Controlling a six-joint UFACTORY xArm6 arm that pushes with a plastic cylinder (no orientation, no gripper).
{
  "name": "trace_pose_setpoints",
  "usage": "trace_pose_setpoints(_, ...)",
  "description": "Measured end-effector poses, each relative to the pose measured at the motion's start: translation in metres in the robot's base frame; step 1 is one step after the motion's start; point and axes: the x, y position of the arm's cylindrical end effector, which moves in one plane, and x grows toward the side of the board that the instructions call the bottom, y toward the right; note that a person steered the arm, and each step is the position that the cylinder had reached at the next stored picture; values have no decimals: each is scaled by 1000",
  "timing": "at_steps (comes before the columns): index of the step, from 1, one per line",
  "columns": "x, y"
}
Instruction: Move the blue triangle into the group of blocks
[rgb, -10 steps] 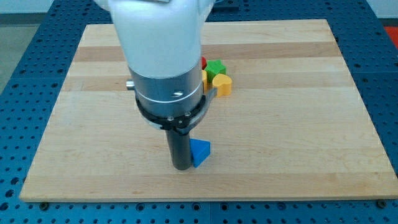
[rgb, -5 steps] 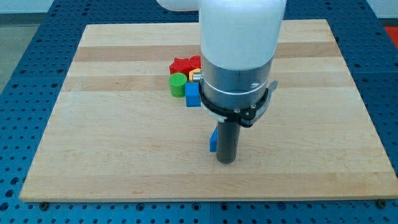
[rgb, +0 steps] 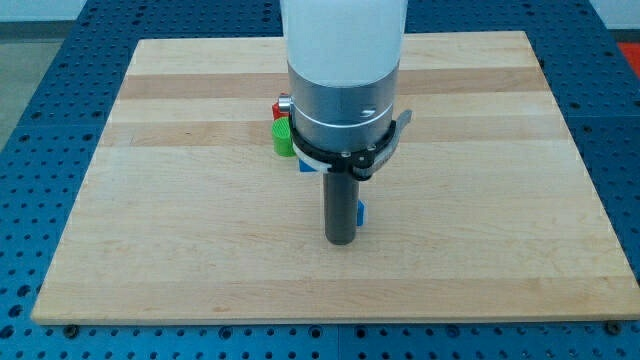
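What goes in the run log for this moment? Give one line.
my tip against small blue triangle block's left | green block, red block partly hidden behind arm | triangle below group, not joined

You find no readable text, label, brand, number or sign anywhere here, neither on the pale wooden board (rgb: 480, 150) nor elsewhere.

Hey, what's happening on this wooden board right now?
A robot arm is pushing a blue triangle across the board with its rod. My tip sits right against the triangle's left side in the view; only a sliver of blue shows. The group lies toward the view's top, mostly hidden by the arm: a green block shows.
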Motion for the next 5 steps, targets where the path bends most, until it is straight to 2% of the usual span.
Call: trace_pose_setpoints(5, -29, 25)
